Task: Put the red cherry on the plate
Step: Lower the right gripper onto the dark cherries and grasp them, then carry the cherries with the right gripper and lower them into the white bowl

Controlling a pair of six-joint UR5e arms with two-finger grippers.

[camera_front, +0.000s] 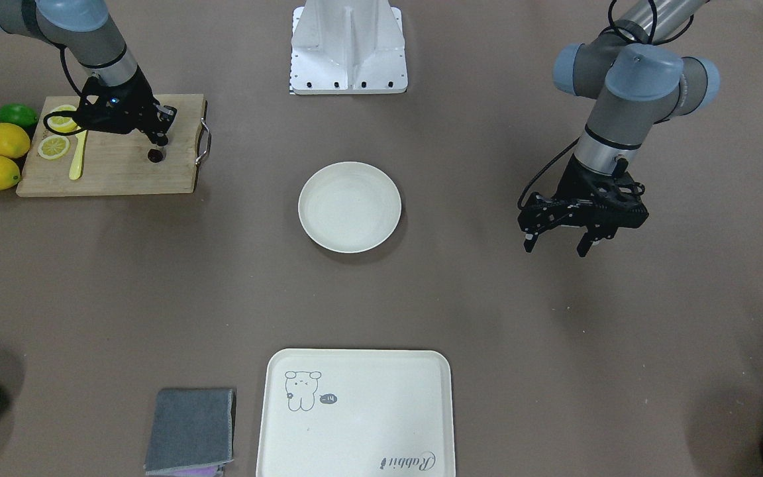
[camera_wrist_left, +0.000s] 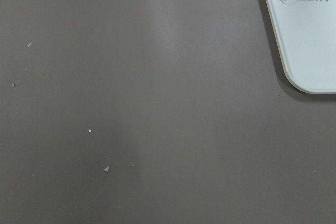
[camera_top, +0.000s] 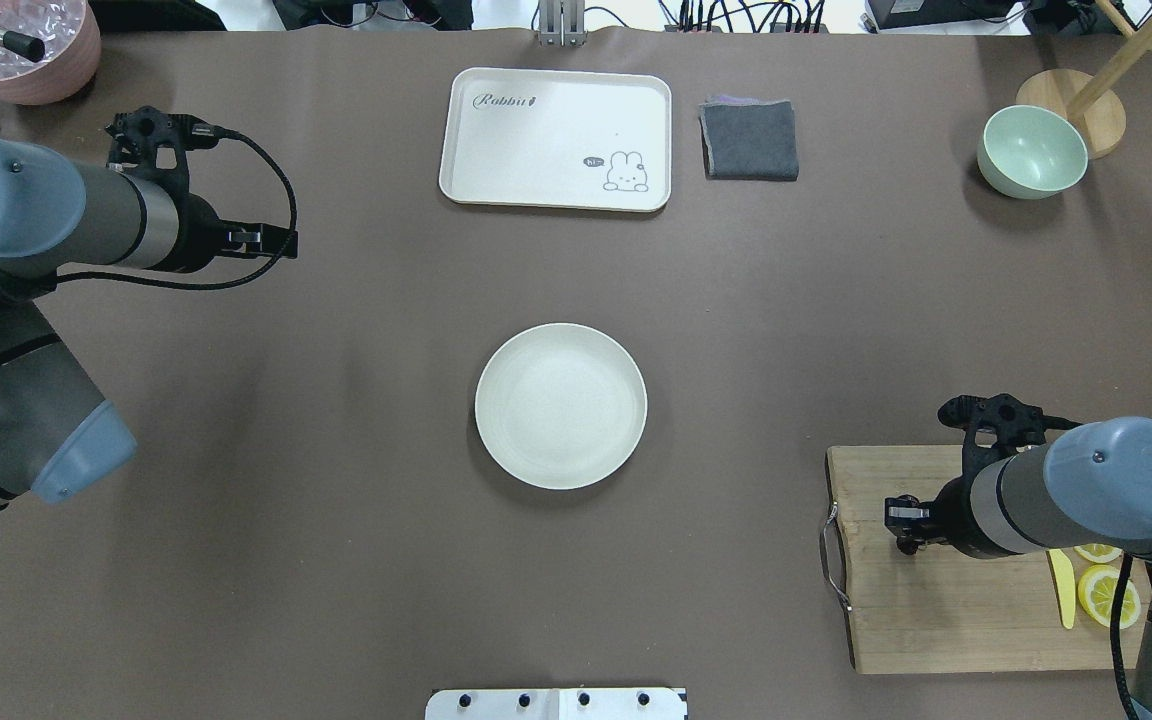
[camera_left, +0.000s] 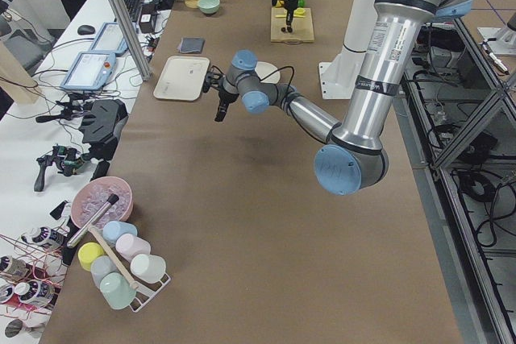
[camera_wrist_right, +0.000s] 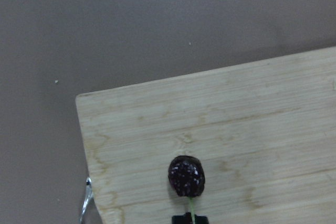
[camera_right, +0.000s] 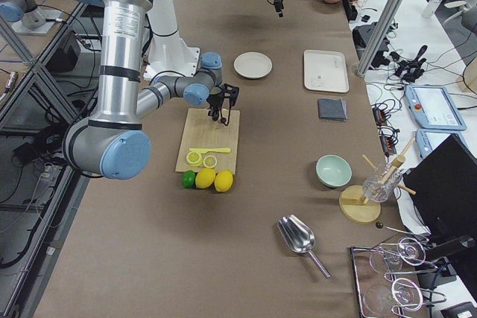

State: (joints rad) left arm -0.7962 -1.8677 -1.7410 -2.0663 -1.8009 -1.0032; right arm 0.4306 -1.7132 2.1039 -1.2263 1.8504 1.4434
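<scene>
Two arms stand at this desk, but only the right one is at the fruit. The right fingers look pinched together on the thin green stem of the red cherry. It sits at the corner of the wooden cutting board, near the board's metal handle. We cannot tell whether it has left the wood. We make out one dark fruit and cannot confirm a second. The plate lies mid-desk, well apart from the board. The left fingers are spread open over bare desk on the far side of the plate. Our main worry is the hold: a stem that slender could slide out of the pinch or snap, dropping the fruit short of the plate. A quick carry could also set it swinging, and a release from too high could let the round fruit roll over the shallow rim. A low path off the board might snag the handle. The left arm seems too far off to interfere.
</scene>
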